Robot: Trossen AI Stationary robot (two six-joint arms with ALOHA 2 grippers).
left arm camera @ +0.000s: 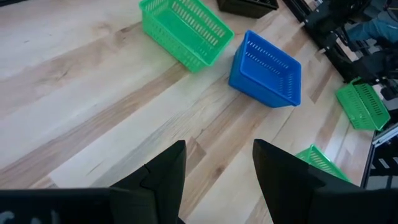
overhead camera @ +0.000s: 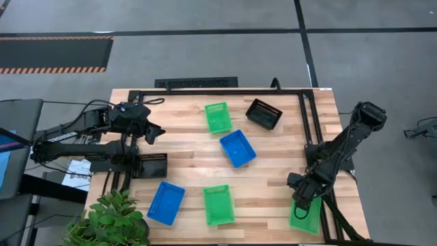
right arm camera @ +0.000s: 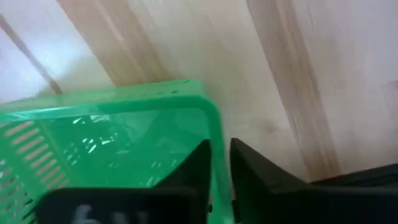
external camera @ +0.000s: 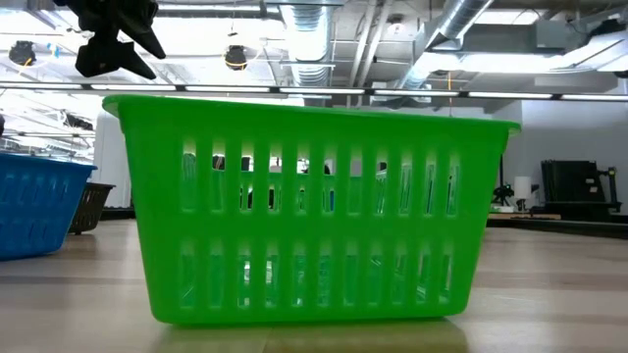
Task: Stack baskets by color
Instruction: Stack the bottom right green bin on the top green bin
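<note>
Several baskets lie open side up on the wooden table point(overhead camera: 191, 160): a green one point(overhead camera: 218, 117) and a black one point(overhead camera: 263, 113) at the far side, a blue one point(overhead camera: 237, 148) in the middle, and a blue one point(overhead camera: 166, 202) and a green one point(overhead camera: 218, 204) near the front edge. My right gripper point(overhead camera: 300, 198) is shut on a third green basket point(overhead camera: 305, 215) at the near right corner. My left gripper point(overhead camera: 153, 133) hangs open above the table's left part, nothing between its fingers point(left arm camera: 171, 174). My right gripper holds the green basket by the top of a wall point(right arm camera: 216, 140), just beside a rounded corner at the basket's far end. One finger point(right arm camera: 196, 165) stands inside the basket and the other point(right arm camera: 249, 165) outside. The fingers come from above, pointing down. The basket stays upright.
A second black basket point(overhead camera: 151, 165) lies below the left arm. A black frame rail point(overhead camera: 311, 130) runs along the table's right side, close to the held basket. A potted plant point(overhead camera: 109, 219) stands at the near left corner. Bare wood shows between the middle blue basket and the front row.
</note>
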